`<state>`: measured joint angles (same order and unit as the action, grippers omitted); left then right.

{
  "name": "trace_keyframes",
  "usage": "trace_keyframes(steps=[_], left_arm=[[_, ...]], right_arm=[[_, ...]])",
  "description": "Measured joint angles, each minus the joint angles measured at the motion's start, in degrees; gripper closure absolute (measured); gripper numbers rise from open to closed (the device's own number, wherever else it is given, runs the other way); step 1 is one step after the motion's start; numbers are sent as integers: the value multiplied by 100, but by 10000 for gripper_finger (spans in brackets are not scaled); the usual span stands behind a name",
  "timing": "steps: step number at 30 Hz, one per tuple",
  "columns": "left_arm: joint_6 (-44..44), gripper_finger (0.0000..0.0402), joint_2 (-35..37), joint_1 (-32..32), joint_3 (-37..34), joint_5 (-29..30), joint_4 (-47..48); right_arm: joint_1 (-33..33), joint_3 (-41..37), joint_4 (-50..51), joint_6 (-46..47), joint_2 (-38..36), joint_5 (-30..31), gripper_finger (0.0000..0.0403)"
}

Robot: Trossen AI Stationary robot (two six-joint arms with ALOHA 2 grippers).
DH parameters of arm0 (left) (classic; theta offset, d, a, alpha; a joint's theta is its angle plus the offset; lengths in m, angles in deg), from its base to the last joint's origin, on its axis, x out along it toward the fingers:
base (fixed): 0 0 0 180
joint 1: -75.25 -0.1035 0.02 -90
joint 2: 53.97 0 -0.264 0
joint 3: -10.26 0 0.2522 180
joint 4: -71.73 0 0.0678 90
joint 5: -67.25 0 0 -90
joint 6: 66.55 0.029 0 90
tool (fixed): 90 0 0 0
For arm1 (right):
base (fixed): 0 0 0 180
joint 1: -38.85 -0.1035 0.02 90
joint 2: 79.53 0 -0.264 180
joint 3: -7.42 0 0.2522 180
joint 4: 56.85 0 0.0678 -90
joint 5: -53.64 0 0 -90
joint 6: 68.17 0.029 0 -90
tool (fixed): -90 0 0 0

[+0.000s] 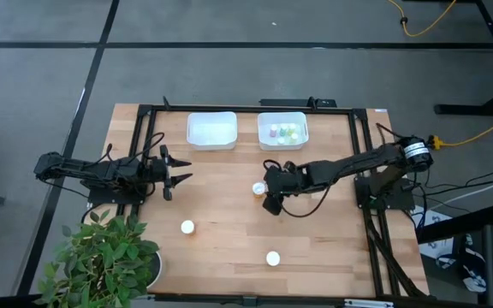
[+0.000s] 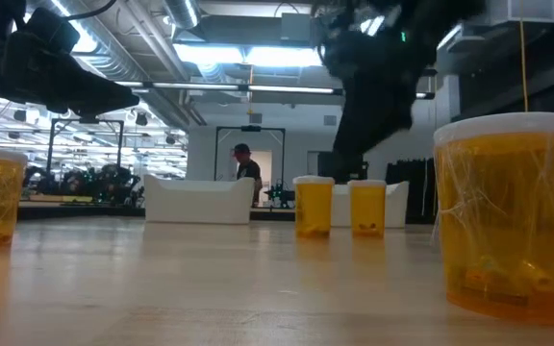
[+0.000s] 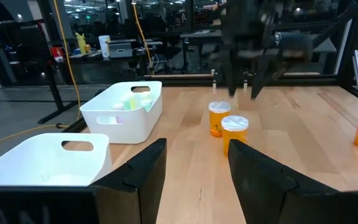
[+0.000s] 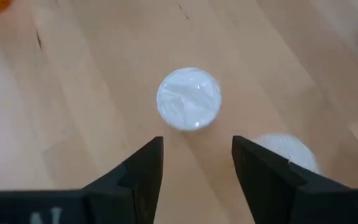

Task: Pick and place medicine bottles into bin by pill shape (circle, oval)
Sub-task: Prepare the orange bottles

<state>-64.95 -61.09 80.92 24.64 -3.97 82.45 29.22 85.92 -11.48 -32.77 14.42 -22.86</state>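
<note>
Two orange medicine bottles with white caps stand upright side by side mid-table (image 3: 219, 118) (image 3: 235, 132). In the high view only one cap (image 1: 258, 188) shows. My right gripper (image 1: 270, 197) hovers open above them, pointing down. In its wrist view its fingers (image 4: 197, 146) are clear of one cap (image 4: 189, 99), and a second cap (image 4: 286, 152) lies beside one finger. Two more bottles stand nearer the front (image 1: 187, 227) (image 1: 273, 257). My left gripper (image 1: 178, 174) is open and empty at the table's left, pointing right.
Two white bins stand at the far edge. The left one (image 1: 211, 130) looks empty, and the right one (image 1: 282, 120) holds several pale bottles. A potted plant (image 1: 105, 257) stands at the near left corner. A black frame runs around the table. A person stands far off in the room (image 2: 246, 165).
</note>
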Motion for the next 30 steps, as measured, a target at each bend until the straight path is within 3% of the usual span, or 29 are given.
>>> trace_keyframes(steps=[6, 12, 17, 23, 30], left_arm=[[-3, 235, 2, -2, 1, 0, 0], [-15, 235, 0, 0, -1, 0, 0], [0, 235, 2, -1, 0, 0, 0], [1, 235, 0, -1, -1, 0, 1], [4, 235, 1, -1, 0, 0, 2]], right_arm=[[-611, 1266, 1680, 894, -11, -300, 210], [-1469, 1535, 1814, 1964, -11, -316, 210], [-2260, 1242, 1564, 3430, -4, -312, 210], [-3041, 750, 345, 5030, 260, -341, 210], [-3393, 1040, -938, 5568, 1412, -1520, 217]])
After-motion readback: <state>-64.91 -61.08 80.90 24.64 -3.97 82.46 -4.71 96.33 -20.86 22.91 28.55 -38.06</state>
